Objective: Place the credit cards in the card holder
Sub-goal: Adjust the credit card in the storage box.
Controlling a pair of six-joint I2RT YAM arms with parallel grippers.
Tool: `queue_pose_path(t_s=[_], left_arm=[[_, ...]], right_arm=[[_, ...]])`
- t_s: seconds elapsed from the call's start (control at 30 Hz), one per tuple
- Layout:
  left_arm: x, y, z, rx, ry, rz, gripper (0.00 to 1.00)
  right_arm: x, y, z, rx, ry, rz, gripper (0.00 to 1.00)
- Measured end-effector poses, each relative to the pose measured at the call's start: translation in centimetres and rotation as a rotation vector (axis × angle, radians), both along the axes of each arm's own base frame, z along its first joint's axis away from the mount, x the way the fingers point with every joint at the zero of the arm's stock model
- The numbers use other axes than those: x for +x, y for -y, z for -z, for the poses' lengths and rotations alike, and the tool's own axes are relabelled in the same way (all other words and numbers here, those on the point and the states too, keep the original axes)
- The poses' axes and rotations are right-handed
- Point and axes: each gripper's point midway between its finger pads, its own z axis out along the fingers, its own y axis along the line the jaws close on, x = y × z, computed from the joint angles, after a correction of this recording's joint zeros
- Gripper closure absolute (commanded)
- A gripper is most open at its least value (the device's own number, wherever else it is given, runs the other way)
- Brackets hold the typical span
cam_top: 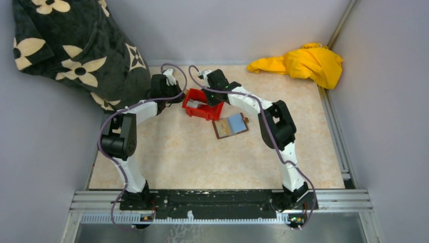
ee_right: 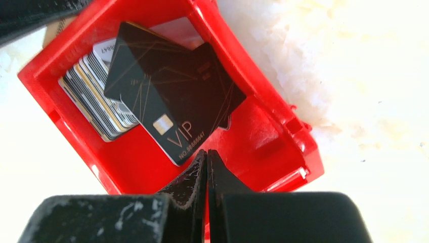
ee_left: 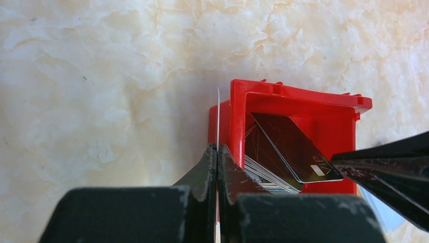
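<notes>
In the left wrist view my left gripper [ee_left: 217, 148] is shut on a thin credit card [ee_left: 218, 116], seen edge-on as a white line just outside the left wall of the red bin [ee_left: 298, 101]. Inside the bin a black VIP card [ee_right: 167, 101] leans on a stack of several cards [ee_right: 96, 96]. My right gripper [ee_right: 207, 152] is shut with nothing between its fingers, its tips at that black card's lower edge. The card holder [cam_top: 230, 126] lies open on the table just right of the bin, with a light blue card on its inner side.
A black blanket with cream flowers [cam_top: 76, 45] fills the back left corner behind the left arm. A yellow cloth [cam_top: 303, 63] lies at the back right. Grey walls close in the marbled table [cam_top: 192, 157] on three sides.
</notes>
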Motion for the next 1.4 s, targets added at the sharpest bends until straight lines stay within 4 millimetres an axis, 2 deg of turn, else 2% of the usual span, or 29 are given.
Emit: queue_pose_path(t_s=[0.13, 0.6, 1.13, 1.4], left_arm=[[0.0, 0.2, 0.1, 0.006, -0.002, 0.007, 1.0], [0.2, 0.3, 0.1, 0.011, -0.001, 0.013, 1.0], [0.3, 0.9, -0.2, 0.014, -0.004, 0.027, 1.0], [0.2, 0.9, 0.1, 0.015, -0.017, 0.032, 1.0]], right_arm=[[1.0, -0.5, -0.6, 0.02, 0.013, 0.0, 1.0], [0.5, -0.4, 0.8, 0.009, -0.033, -0.012, 1.0], [1.6, -0.6, 4.5, -0.005, -0.112, -0.008, 1.0], [3.0, -1.7, 3.9, 0.015, -0.103, -0.017, 1.0]])
